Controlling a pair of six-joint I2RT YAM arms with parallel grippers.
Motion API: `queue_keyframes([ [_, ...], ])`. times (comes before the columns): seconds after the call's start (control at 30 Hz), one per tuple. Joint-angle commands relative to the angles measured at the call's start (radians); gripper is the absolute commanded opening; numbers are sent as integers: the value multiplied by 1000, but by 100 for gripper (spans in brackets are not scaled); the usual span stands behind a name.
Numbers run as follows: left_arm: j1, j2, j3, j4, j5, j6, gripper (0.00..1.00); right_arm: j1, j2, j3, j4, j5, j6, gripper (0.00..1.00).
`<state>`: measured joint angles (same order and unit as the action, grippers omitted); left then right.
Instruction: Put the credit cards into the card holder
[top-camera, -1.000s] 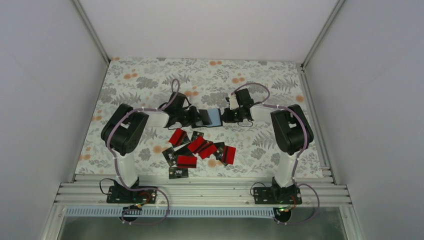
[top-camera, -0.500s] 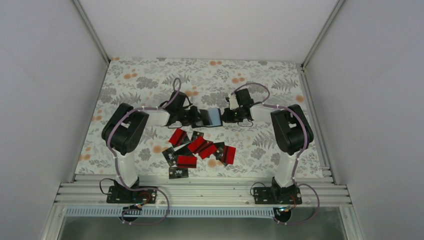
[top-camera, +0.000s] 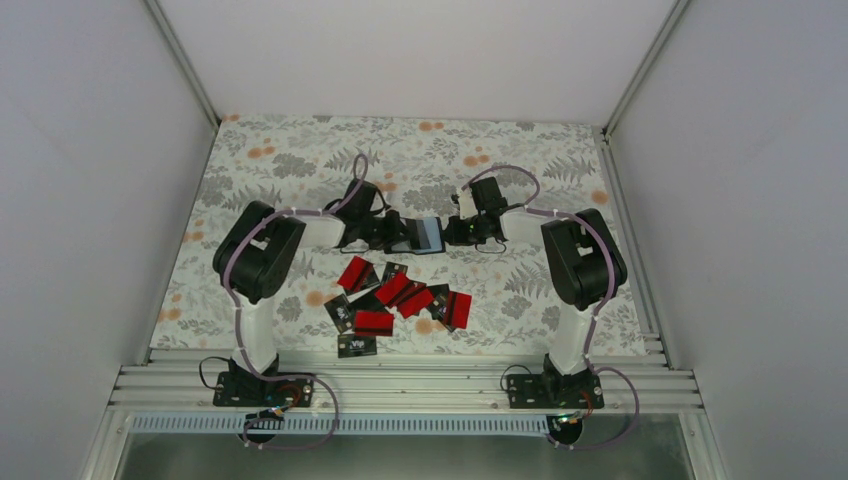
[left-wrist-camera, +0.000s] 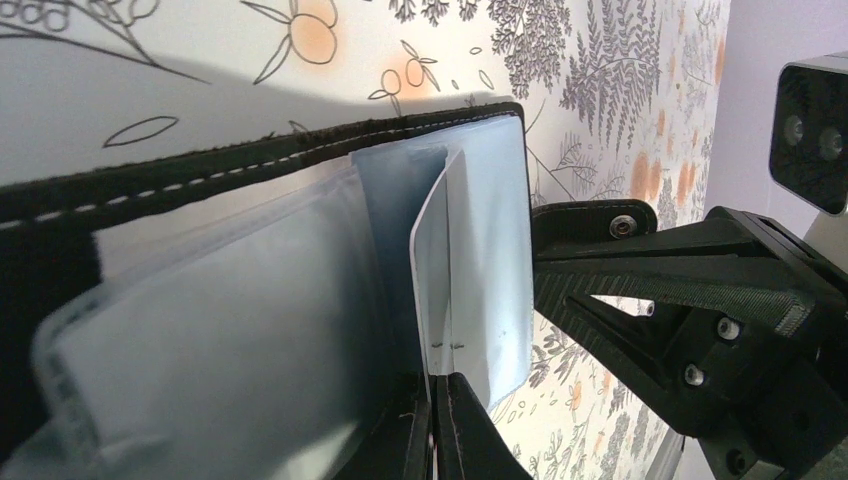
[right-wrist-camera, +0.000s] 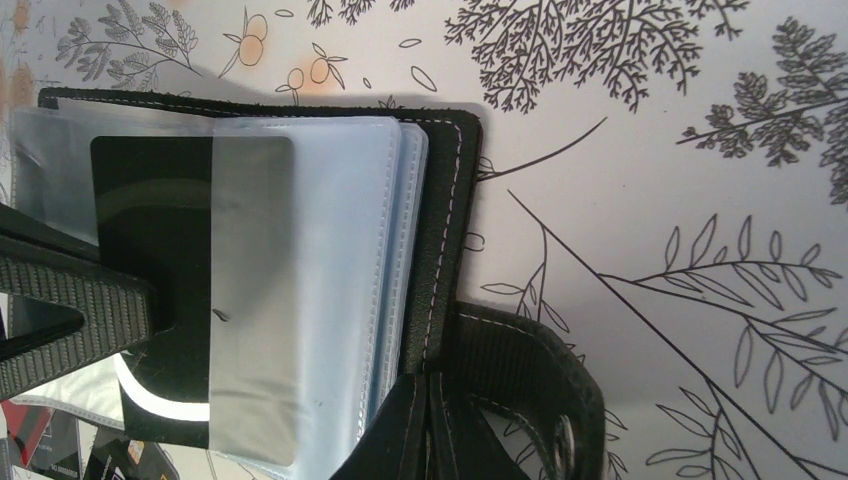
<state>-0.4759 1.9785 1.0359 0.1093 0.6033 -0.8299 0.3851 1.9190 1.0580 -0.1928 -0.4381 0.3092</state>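
Right wrist view shows the step best: the card holder (right-wrist-camera: 440, 230) lies open, on the flowered table (top-camera: 280, 160) at its middle, and one black card (right-wrist-camera: 150, 230) is partly under a clear sleeve (right-wrist-camera: 300, 290), its front edge grey through the plastic. The left gripper (top-camera: 397, 236) is closed on this card's rear end. The right gripper (right-wrist-camera: 428, 385) is clamped on the holder's black cover near the stitched edge. I think the card is now being pushed in. To do it well, the left arm should slide the card straight along the sleeve, keeping it flat and level, while the right one holds the cover firm so the leaves do not fold or buckle. Both arms reach inward from their bases, elbows bent outward, and the fingers of the two point at each other, with a clear gap between them. The other credit cards (top-camera: 395, 300) lie scattered nearer the bases, red and black mixed.
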Motion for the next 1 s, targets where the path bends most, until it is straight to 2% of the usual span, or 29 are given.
queue_keyframes([
  [0.0, -15, 40, 19, -50, -7, 17, 2, 11, 38, -38, -117, 19, -15, 4],
  [0.97, -48, 112, 112, -113, 12, 79, 2, 12, 57, -30, -111, 0, -25, 4],
])
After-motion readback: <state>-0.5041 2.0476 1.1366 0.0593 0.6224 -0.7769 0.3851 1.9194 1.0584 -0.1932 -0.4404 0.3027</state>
